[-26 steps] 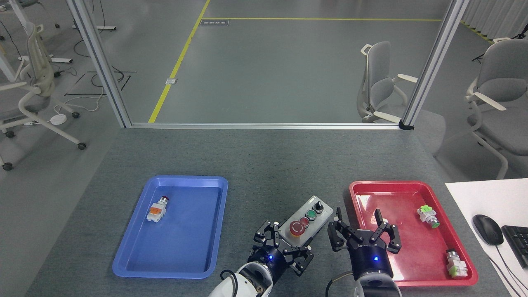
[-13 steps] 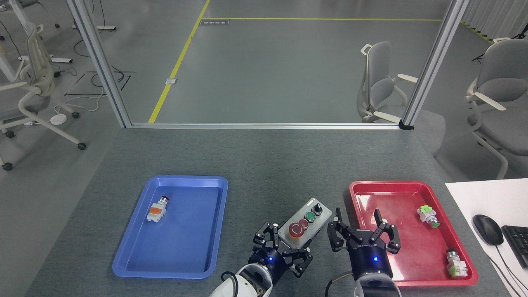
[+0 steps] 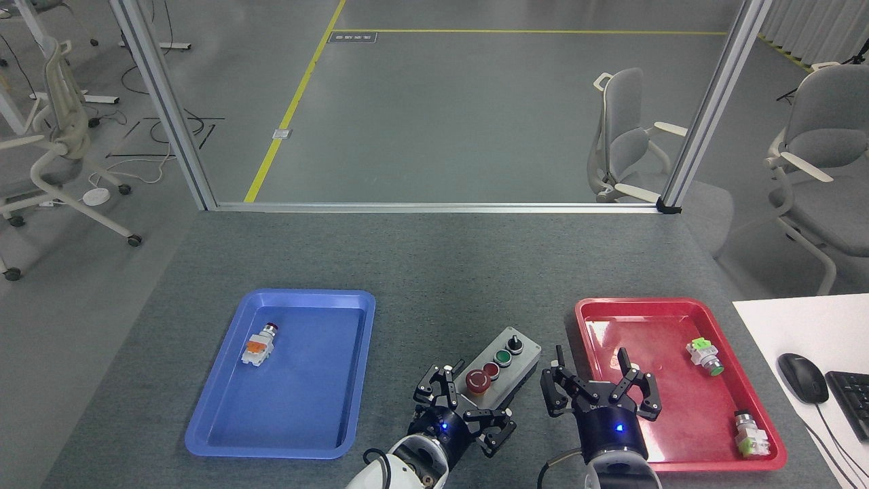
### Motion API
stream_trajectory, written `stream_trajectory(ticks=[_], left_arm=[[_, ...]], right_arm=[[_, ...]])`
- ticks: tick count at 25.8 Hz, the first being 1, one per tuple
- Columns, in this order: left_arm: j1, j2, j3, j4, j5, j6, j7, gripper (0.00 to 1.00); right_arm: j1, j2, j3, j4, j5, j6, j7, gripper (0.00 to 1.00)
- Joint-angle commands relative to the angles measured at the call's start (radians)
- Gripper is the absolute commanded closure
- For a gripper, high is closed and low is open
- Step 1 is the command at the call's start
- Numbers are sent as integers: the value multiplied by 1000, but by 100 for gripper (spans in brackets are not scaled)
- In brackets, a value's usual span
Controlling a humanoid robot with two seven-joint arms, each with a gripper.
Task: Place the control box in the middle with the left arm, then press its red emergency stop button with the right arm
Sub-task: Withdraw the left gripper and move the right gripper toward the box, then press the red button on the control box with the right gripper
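2 grippers sat by the box (image 3: pixel 499 364), between the trays. The left gripper (image 3: pixel 461 413) gripped its near end; it had to set it flat, centred. The right gripper (image 3: pixel 597 394) hung wide, still by the red tray

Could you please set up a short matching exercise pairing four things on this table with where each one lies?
Things:
1. control box
2. orange-white push-button
3. green-headed push-button
4. computer mouse

Places:
A. on the white desk at the right edge
B. in the blue tray
C. on bare grey tabletop between the two trays
D. in the red tray

Pairs: 1-C, 2-B, 3-D, 4-A
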Motion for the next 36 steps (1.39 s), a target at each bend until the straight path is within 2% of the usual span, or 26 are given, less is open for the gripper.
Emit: stream_trajectory(ticks=[1, 4, 7, 10, 14, 20, 23, 26, 30, 36], left_arm=[[28, 37, 4, -87, 0, -10, -2, 1], [64, 140, 12, -210, 1, -11, -2, 1], [128, 218, 27, -342, 6, -13, -2, 1], [206, 324, 67, -491, 10, -17, -2, 1], [311, 408, 226, -649, 16, -66, -2, 1], [346, 402, 590, -663, 18, -140, 0, 1], [346, 396, 703, -661, 36, -132, 1, 1], [344, 383, 800, -647, 102, -128, 3, 1], [337, 371, 835, -609, 177, -117, 4, 1], [334, 370, 834, -595, 176, -108, 4, 1]], right_arm=[[0, 1, 2, 0, 0, 2, 4, 2], [0, 2, 3, 0, 0, 3, 4, 2], [0, 4, 12, -1, 1, 3, 4, 3], [0, 4, 15, 0, 1, 0, 1, 7], [0, 6, 17, 3, 1, -7, 1, 18], [0, 7, 31, 3, 5, -36, 2, 31], [0, 7, 31, 3, 5, -59, 2, 40], [0, 7, 29, 3, 5, -113, 1, 53], [0, 7, 31, 3, 1, -165, 1, 64], [0, 9, 43, 3, 1, -191, 4, 80]])
